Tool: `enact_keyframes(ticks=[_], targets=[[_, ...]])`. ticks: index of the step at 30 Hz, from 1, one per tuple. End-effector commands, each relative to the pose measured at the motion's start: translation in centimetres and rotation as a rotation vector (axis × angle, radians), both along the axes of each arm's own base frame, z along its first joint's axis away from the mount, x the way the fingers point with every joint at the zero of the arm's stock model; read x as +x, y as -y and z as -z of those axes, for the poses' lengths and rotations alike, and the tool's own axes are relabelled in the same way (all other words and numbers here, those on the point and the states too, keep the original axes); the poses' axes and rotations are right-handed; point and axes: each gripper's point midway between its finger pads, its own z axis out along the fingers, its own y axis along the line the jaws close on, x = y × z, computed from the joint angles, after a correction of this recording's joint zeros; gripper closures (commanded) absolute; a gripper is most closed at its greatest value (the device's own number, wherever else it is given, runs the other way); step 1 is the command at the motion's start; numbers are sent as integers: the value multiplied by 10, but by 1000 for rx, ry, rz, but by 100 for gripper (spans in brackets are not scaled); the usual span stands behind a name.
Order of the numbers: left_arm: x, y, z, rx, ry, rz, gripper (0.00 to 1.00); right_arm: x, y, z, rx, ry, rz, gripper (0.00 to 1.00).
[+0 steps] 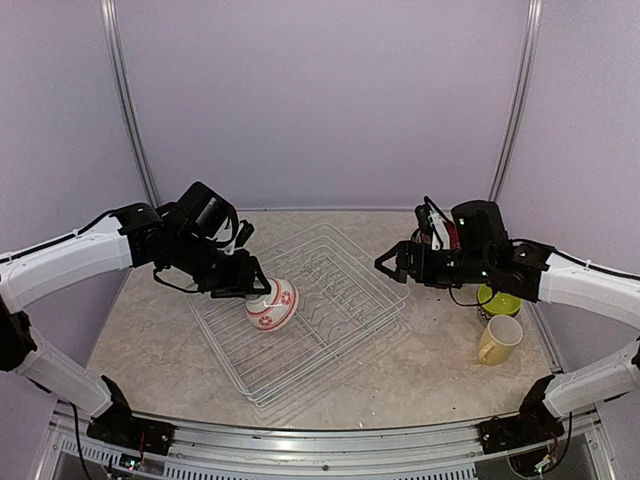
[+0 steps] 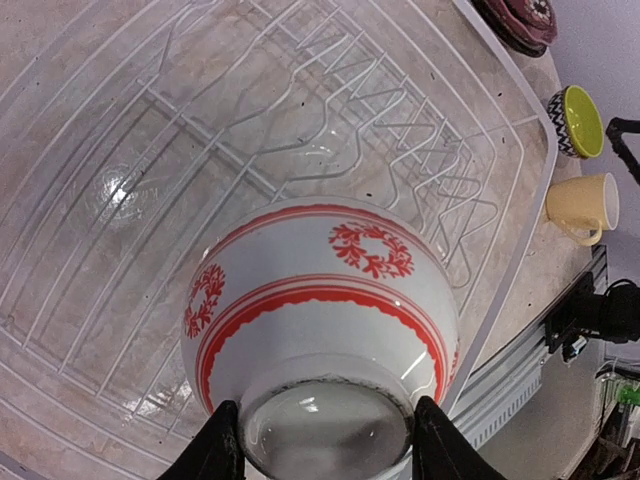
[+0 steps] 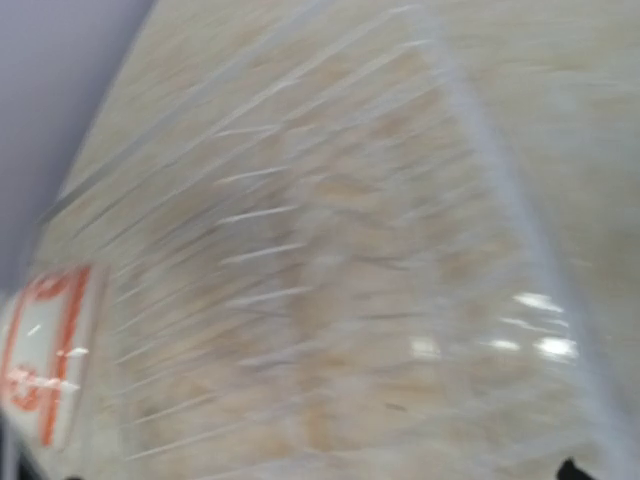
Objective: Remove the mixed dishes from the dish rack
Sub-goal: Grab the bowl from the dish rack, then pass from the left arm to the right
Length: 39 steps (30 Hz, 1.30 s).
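The red-white bowl (image 1: 275, 304) is upside down over the left part of the white wire dish rack (image 1: 335, 325). My left gripper (image 1: 256, 287) is shut on the bowl's foot ring. In the left wrist view the two black fingers clamp the foot of the bowl (image 2: 320, 300) from both sides, with the rack (image 2: 300, 120) below. My right gripper (image 1: 392, 264) hovers over the rack's right edge with its fingers spread and nothing in them. The right wrist view is blurred and shows rack wires (image 3: 300, 250) and a corner of the bowl (image 3: 45, 350).
On the table right of the rack stand a lime green bowl (image 1: 498, 303) and a pale yellow mug (image 1: 499, 339); a dark red plate (image 1: 441, 230) lies behind the right arm. All three also show in the left wrist view: plate (image 2: 520, 20), bowl (image 2: 578, 120), mug (image 2: 583, 205).
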Motion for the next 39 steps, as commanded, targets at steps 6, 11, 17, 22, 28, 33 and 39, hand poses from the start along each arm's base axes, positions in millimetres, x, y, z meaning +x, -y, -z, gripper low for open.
enact_keyframes(ticks=[6, 11, 17, 22, 28, 33, 39], targets=[[32, 26, -78, -405, 114, 31, 74, -8, -132, -50, 333, 58, -328, 0], [36, 34, -103, -522, 123, 65, 77, -13, -170, -69, 469, 56, -432, 0], [36, 40, -109, -578, 104, 83, 77, -18, -182, -81, 573, 68, -473, 17], [36, 44, -112, -623, 88, 90, 77, -26, -179, -84, 658, 61, -494, 44], [36, 49, -112, -652, 70, 102, 77, -28, -175, -88, 665, 73, -493, 70], [34, 49, -111, -654, 66, 107, 76, -31, -171, -95, 668, 93, -498, 94], [30, 46, -106, -635, 72, 119, 60, -29, -163, -93, 581, 124, -460, 100]])
